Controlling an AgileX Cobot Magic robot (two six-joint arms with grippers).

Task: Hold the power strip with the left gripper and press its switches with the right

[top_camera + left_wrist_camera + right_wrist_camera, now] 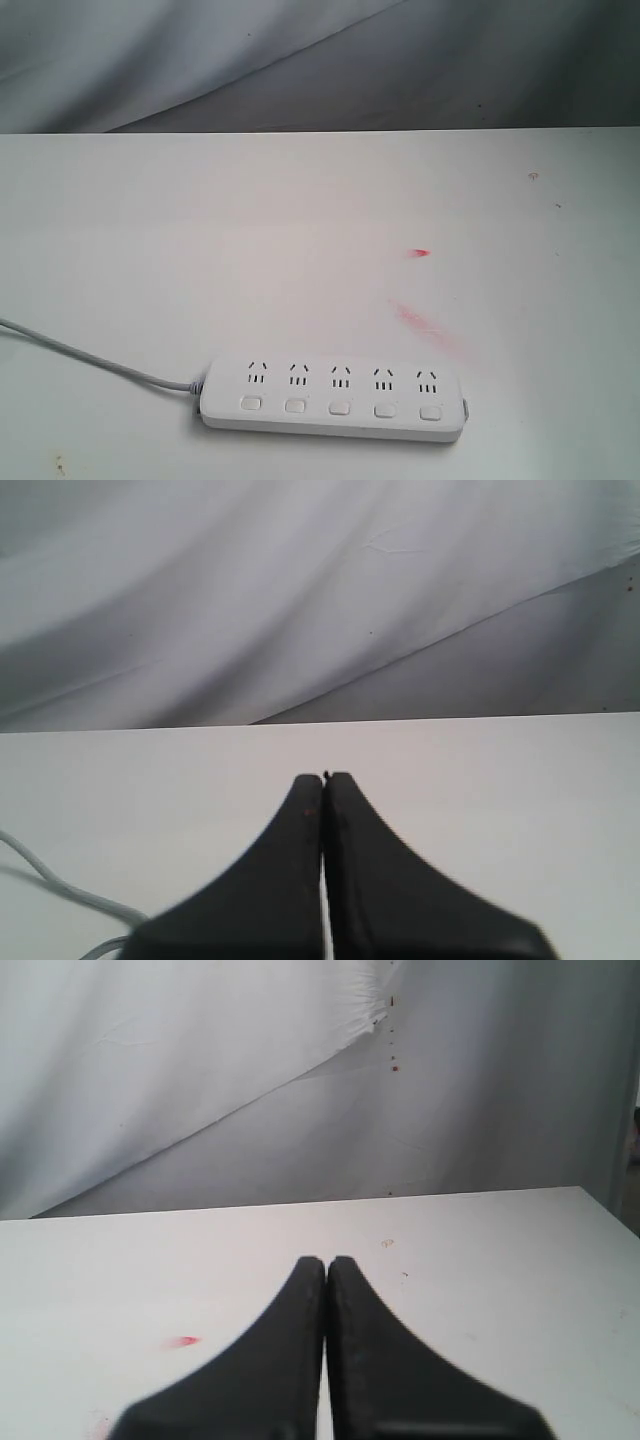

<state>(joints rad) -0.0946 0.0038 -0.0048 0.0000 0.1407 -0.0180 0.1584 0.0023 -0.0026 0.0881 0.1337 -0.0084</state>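
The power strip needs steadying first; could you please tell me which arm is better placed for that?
Probably left: its wrist view shows the grey cord, which leaves the left end of the power strip. The right wrist view shows a red smear but no cord. Both jaws stand shut.

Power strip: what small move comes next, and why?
Likely open the left claw and lower it toward the power strip near its cord: the strip lies unheld on the table, and the right claw is shut too.
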